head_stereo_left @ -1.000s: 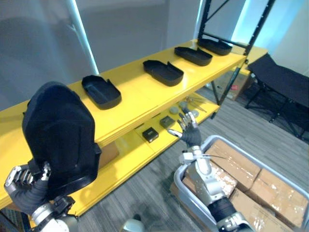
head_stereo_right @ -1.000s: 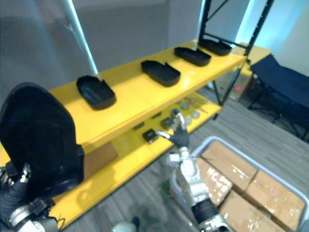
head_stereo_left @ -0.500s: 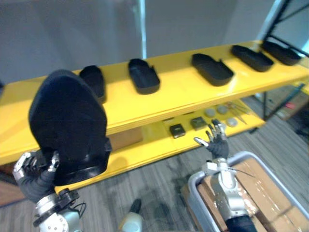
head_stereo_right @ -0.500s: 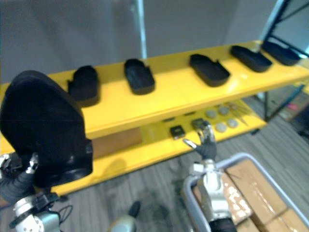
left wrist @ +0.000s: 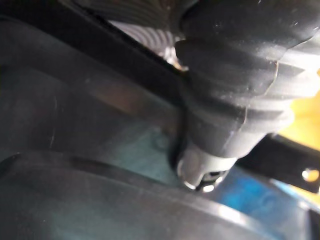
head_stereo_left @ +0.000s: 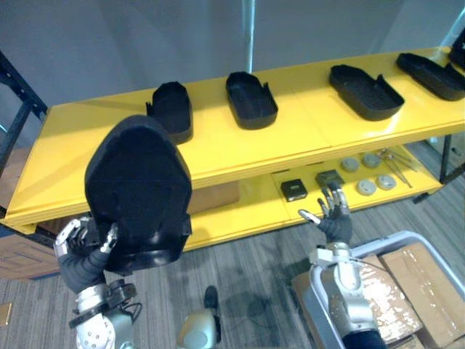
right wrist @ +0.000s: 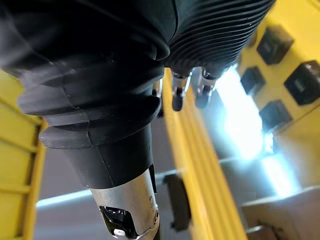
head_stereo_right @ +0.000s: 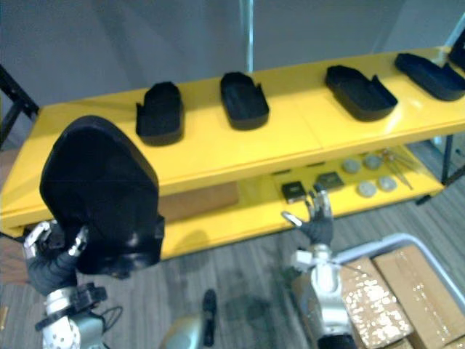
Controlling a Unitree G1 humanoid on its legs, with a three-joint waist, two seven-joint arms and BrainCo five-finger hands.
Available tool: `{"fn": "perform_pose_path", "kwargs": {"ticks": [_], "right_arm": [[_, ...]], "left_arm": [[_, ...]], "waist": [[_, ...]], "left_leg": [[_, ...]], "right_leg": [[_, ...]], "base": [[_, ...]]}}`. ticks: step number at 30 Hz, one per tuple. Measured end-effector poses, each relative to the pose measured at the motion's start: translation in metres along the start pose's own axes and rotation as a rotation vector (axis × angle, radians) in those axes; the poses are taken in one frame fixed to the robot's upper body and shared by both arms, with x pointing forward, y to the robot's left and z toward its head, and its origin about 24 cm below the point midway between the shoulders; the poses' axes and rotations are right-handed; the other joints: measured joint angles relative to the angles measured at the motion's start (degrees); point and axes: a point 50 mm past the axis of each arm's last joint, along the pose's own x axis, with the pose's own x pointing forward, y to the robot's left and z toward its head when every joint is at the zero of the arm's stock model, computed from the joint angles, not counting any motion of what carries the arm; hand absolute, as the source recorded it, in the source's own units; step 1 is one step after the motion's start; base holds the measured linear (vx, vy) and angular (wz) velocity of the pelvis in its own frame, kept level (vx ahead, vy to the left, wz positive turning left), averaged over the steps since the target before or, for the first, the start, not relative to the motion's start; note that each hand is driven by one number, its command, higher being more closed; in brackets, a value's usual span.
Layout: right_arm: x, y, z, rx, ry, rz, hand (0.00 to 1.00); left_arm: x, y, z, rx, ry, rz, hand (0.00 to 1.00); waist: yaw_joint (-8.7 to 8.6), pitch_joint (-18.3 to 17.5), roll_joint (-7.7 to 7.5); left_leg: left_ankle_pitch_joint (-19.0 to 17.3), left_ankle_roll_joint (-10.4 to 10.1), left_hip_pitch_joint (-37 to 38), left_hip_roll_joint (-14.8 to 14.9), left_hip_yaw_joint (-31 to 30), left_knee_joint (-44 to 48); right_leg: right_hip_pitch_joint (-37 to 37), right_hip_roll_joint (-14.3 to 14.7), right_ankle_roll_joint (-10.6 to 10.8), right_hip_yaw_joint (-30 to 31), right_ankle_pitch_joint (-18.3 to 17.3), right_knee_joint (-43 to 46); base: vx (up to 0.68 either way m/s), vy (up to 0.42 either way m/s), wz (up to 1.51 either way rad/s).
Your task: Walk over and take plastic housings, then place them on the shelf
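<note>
Against a grey wall stands a long yellow shelf [head_stereo_left: 305, 138] of two tiers, on grey plank flooring. Five black housings lie open side up in a row along its top tier [head_stereo_left: 172, 110] [head_stereo_left: 251, 99] [head_stereo_left: 365, 91] [head_stereo_left: 434, 75]. The lower tier carries four small black blocks [head_stereo_left: 293, 190] and some grey discs [head_stereo_left: 366, 187]. A grey-rimmed cart [head_stereo_left: 392, 238] of cardboard boxes [head_stereo_left: 421, 269] sits at the right.

The left hand [head_stereo_left: 78, 256] is clenched on the lower edge of a large black plastic housing [head_stereo_left: 138, 193]. It holds the housing upright, open hollow side toward the camera, in front of the shelf's left part and off its surface. The right hand [head_stereo_left: 336, 222] is raised with fingers spread and relaxed, grasping nothing, before the lower tier near the blocks and well apart from that housing.
</note>
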Motion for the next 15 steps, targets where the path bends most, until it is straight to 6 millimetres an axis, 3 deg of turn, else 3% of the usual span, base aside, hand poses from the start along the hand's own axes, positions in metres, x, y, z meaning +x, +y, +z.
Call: {"fn": "perform_pose_path", "kwargs": {"ticks": [2,3,4,5,6,8,9,11,12,15], "right_arm": [[-0.001,-0.004,0.001,-0.001,-0.005,-0.013,0.0],[0.0,-0.005,0.002,0.004,-0.016,-0.019,0.0],[0.0,-0.006,0.003,0.008,-0.026,-0.018,0.0],[0.001,-0.007,0.009,0.01,-0.051,-0.014,0.0],[0.002,-0.008,0.013,0.011,-0.072,-0.012,0.0],[0.001,-0.014,0.031,0.007,-0.16,-0.02,0.0],[-0.001,-0.018,0.038,0.004,-0.187,-0.031,0.0],[-0.007,-0.021,0.039,-0.005,-0.185,-0.039,0.0],[-0.01,-0.027,0.039,-0.023,-0.18,-0.047,0.0],[-0.002,-0.029,0.045,-0.048,-0.187,-0.036,0.0]], "left_arm": [[0.006,-0.006,0.001,0.01,-0.024,-0.03,1.0],[0.013,-0.009,0.004,0.047,-0.051,-0.075,1.0],[0.018,-0.01,0.005,0.058,-0.063,-0.091,1.0],[0.026,-0.014,0.005,0.061,-0.082,-0.113,1.0],[0.03,-0.017,0.005,0.058,-0.087,-0.119,1.0],[0.039,-0.024,0.001,0.031,-0.099,-0.122,1.0],[0.041,-0.028,-0.004,0.016,-0.086,-0.126,1.0],[0.036,-0.032,-0.01,0.007,-0.05,-0.141,1.0],[0.029,-0.037,-0.016,-0.006,-0.013,-0.156,1.0],[0.017,-0.038,-0.024,-0.016,0.047,-0.169,1.0]], "waist": [[-1.63,0.07,0.33],[-2.31,0.27,0.53],[-2.82,0.5,0.9],[-3.59,0.5,0.83],[-4.0,0.54,0.9],[-5.48,0.72,1.3],[-6.98,0.77,1.38],[-7.76,0.24,0.47],[-7.83,-0.19,0.02],[-7.13,-1.39,3.27]], "left_leg": [[-0.05,0.57,0.27,-1.01,-2.04,-0.66],[-0.48,1.34,2.46,-0.86,-3.54,-2.26],[-0.53,1.55,3.19,-0.52,-4.97,-2.94],[-0.41,2.01,4.68,-0.42,-7.04,-4.29],[-0.38,2.07,5.36,-0.45,-7.96,-4.89],[-0.53,2.23,6.46,-0.76,-11.36,-5.82],[-0.55,2.17,6.54,-1.07,-14.13,-6.24],[-0.97,1.5,6.89,-2.58,-15.95,-6.55],[-1.37,0.92,7.21,-3.77,-17.18,-6.68],[-1.41,0.44,7.05,-2.49,-16.92,-6.62]], "right_leg": [[-4.18,-2.0,-5.92,4.26,3.58,10.18],[-8.53,-2.46,-7.7,11.12,7.65,18.93],[-9.58,-1.5,-6.22,13.39,5.51,20.78],[-11.52,1.91,-5.44,16.77,0.34,21.26],[-12.48,3.7,-6.21,18.15,-1.37,20.29],[-15.84,10.43,-8.09,23.08,-3.22,13.9],[-18.58,14.25,-8.1,27.02,-2.87,9.65],[-18.96,15.58,-7.73,30.38,-1.05,2.96],[-18.01,15.15,-7.35,30.93,2.58,2.09],[-15.5,16.29,-7.54,29.14,5.54,-2.89]], "base": [[0.17,0.132,0.6],[0.16,0.112,0.48],[0.2,0.04,0.65],[0.13,-0.042,0.6],[0.15,-0.056,0.74],[0.12,-0.068,0.92],[0.1,-0.117,1.03],[0.12,-0.154,0.95],[0.14,-0.145,0.73],[0.21,-0.078,0.23]]}}
